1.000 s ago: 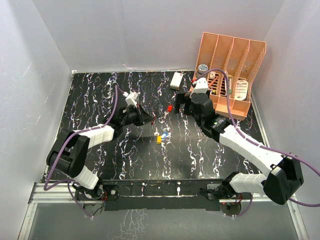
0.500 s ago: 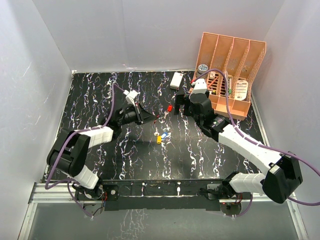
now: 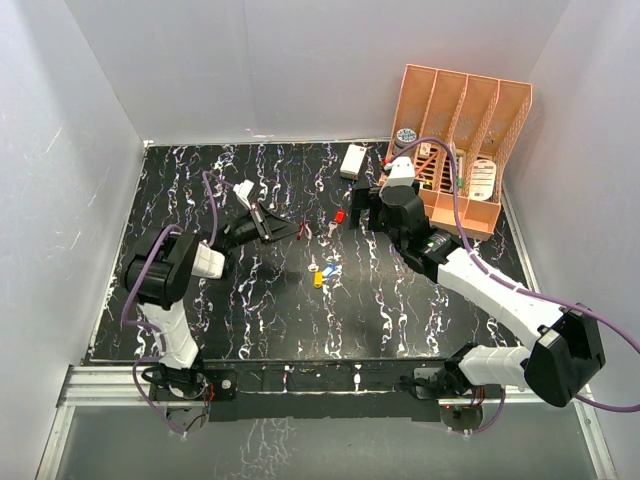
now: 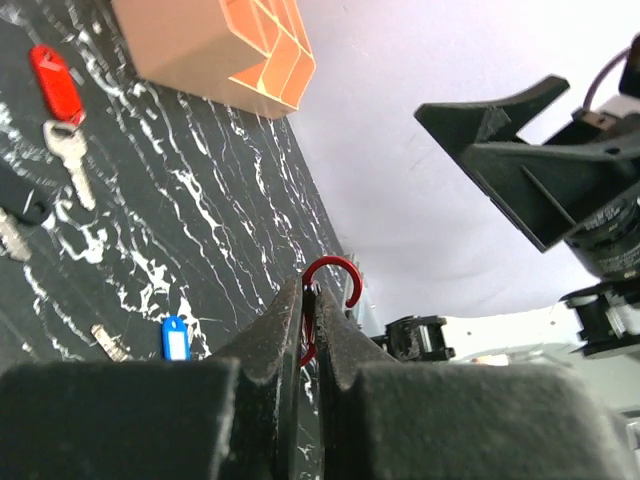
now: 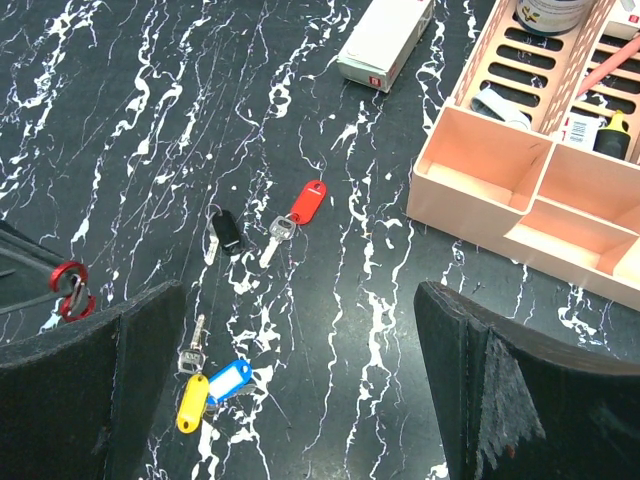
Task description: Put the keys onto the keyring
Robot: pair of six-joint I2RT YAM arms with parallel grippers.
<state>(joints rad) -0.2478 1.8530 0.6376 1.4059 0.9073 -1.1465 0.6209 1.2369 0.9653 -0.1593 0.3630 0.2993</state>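
My left gripper (image 4: 310, 292) is shut on the red keyring (image 4: 333, 272), whose hooked end sticks out above the fingertips; in the top view it (image 3: 290, 228) holds the keyring (image 3: 301, 229) well above the table. A red-headed key (image 5: 308, 202) and a black-headed key (image 5: 227, 231) lie side by side. A yellow-headed key (image 5: 192, 402) and a blue-headed key (image 5: 230, 380) lie together. My right gripper (image 5: 300, 400) is open and empty, above the keys. The keyring also shows at the left of the right wrist view (image 5: 70, 288).
An orange desk organiser (image 3: 470, 130) with pens and small items stands at the back right. A white rectangular box (image 3: 352, 160) lies to its left. Grey walls close in the black marbled table (image 3: 250, 310) on three sides.
The left arm has folded, its elbow swinging back, and its gripper has drawn slightly left and back with the keyring. The right arm has barely moved. The keys lie as before.
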